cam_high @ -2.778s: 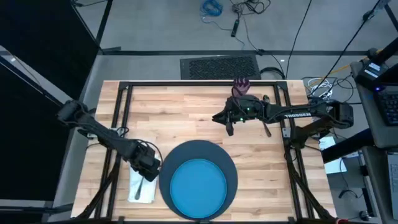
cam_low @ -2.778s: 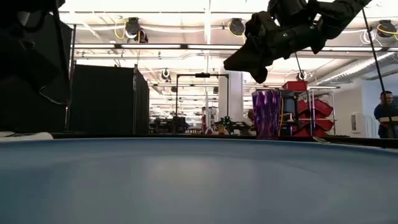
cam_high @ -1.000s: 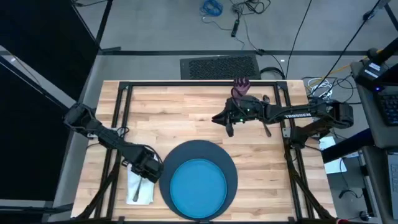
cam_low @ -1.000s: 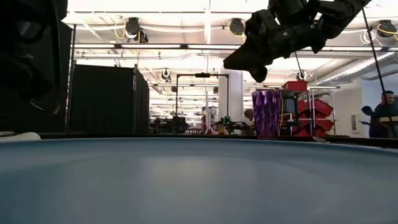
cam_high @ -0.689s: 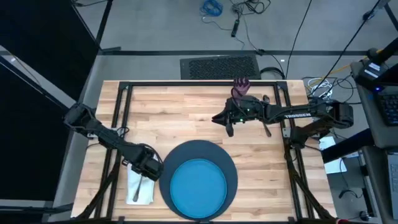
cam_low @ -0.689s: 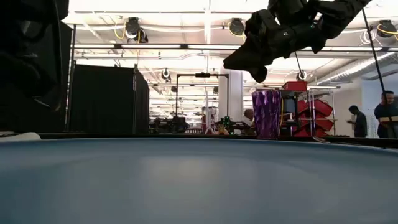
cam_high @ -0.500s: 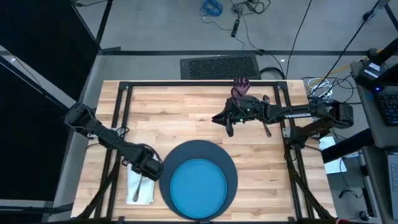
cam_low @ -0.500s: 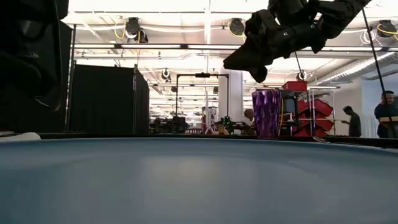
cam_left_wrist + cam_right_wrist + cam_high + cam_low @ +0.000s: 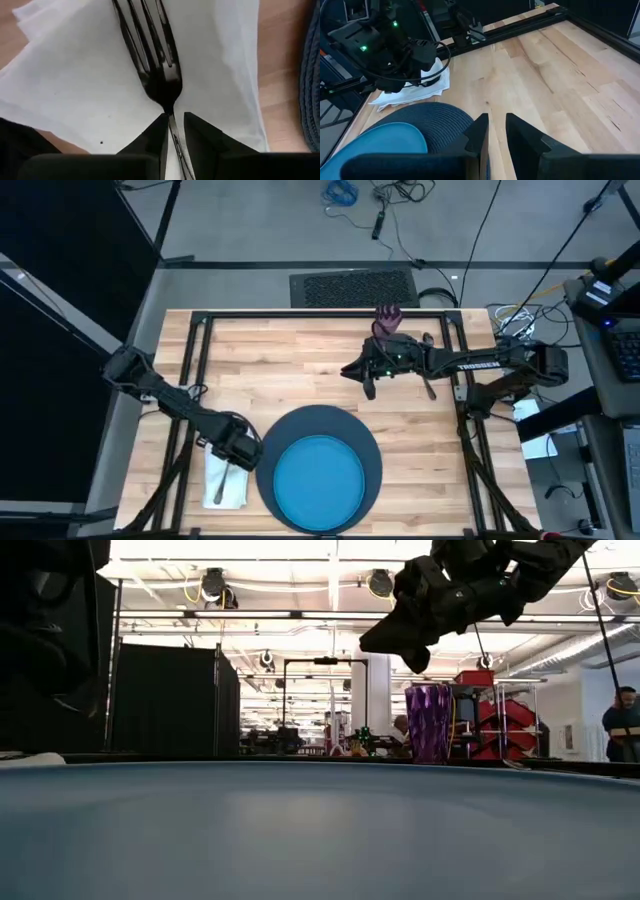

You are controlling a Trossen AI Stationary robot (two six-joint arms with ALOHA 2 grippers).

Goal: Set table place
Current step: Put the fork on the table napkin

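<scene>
A white napkin (image 9: pixel 214 472) lies at the table's near left, beside the dark grey charger (image 9: pixel 322 420) that carries the blue plate (image 9: pixel 320 480). A dark fork (image 9: pixel 159 60) rests with its tines on the napkin (image 9: pixel 75 75). My left gripper (image 9: pixel 232 462) is low over the napkin, not closed on the fork. The purple cup (image 9: pixel 388 318) stands upright at the far right (image 9: pixel 429 722). My right gripper (image 9: pixel 356 376) hangs shut and empty above the bare wood, just nearer than the cup. My left gripper has the fork's thin neck (image 9: pixel 171 116), just behind the tines, loose between its two fingertips (image 9: pixel 159 131). The fingers lie along the fork. Its tines lie flat on the napkin, pointing away from the gripper.
Black frame bars (image 9: pixel 196 370) run along the table's left and right sides. A slim dark piece, perhaps cutlery (image 9: pixel 429 386), lies by the right bar. Bare wood (image 9: pixel 290 370) stretches between the charger and the far edge. People stand in the room beyond (image 9: pixel 622 720).
Before the last second my left gripper sank a little and shifted slightly toward the table's near edge over the napkin. Since then both arms and all the things have kept still.
</scene>
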